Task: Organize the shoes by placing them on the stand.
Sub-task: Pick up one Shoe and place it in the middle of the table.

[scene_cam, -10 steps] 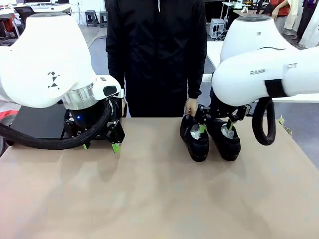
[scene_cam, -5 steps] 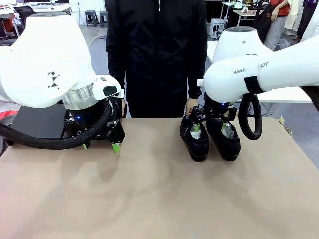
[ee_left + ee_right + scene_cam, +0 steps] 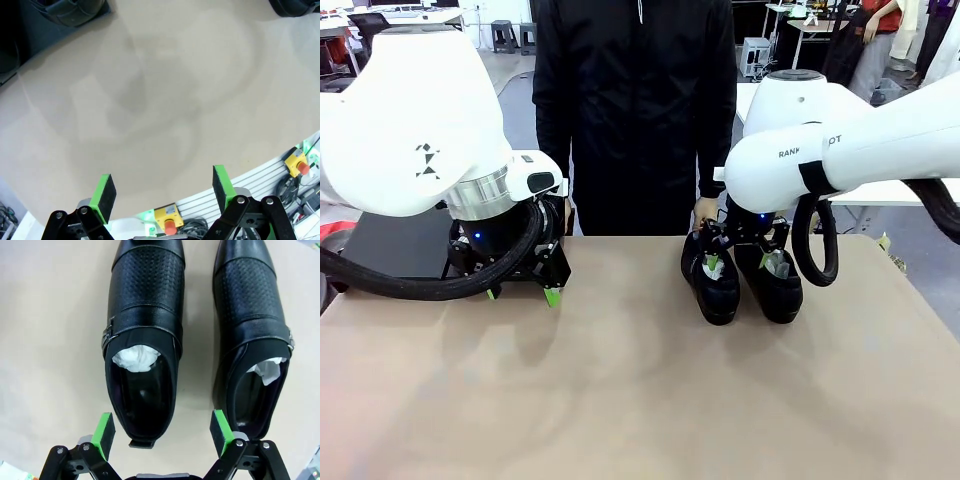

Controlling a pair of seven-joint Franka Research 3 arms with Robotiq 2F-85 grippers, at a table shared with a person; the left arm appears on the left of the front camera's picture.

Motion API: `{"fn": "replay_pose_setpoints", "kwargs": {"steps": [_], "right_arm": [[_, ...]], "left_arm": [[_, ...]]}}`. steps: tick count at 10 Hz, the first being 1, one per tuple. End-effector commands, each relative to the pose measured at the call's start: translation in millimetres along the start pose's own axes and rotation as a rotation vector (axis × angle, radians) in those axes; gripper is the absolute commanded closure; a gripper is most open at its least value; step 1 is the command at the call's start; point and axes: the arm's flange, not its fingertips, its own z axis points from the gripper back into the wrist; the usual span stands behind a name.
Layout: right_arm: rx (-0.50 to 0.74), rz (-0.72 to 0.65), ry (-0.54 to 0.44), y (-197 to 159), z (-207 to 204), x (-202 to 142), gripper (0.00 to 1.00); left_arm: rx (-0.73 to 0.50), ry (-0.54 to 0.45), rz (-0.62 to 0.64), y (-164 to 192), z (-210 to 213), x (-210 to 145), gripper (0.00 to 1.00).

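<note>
Shoe [image 3: 145, 315] sits between the spread right fingers [image 3: 106, 434].

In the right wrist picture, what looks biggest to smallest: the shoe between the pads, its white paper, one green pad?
1. Shoe.
2. White paper and green pad look about alike. The pad is nearer the camera, so no ranking.

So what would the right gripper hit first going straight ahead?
Likely the heel rim of the shoe centred between the open right gripper; one finger may also brush the second shoe beside it. Depth is unclear.
</note>
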Motion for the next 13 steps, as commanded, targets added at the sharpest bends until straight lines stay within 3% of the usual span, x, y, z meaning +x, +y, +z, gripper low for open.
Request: {"fn": "replay_pose_setpoints", "kwargs": {"steps": [1, 9, 10, 11, 13], "right_arm": [[0.030, 0.001, -0.014, -0.8, -5.0, 12.0, 0.00], [0.047, 0.001, -0.018, -3.6, -38.8, 29.9, 0.00], [0.051, 0.000, -0.016, -3.2, -42.2, 30.9, 0.04], [0.050, 0.003, -0.021, -2.5, -43.8, 31.1, 0.13], [0.030, 0.001, -0.028, -2.0, -44.6, 31.3, 0.52]], "left_arm": [[-0.006, -0.007, 0.001, 1.2, 1.5, 1.3, 0.00], [-0.006, -0.007, 0.001, 1.2, 1.5, 1.3, 0.00], [-0.006, -0.007, 0.001, 1.2, 1.5, 1.3, 0.00], [-0.006, -0.007, 0.001, 1.2, 1.5, 1.3, 0.00], [-0.006, -0.007, 0.001, 1.2, 1.5, 1.3, 0.00]]}}
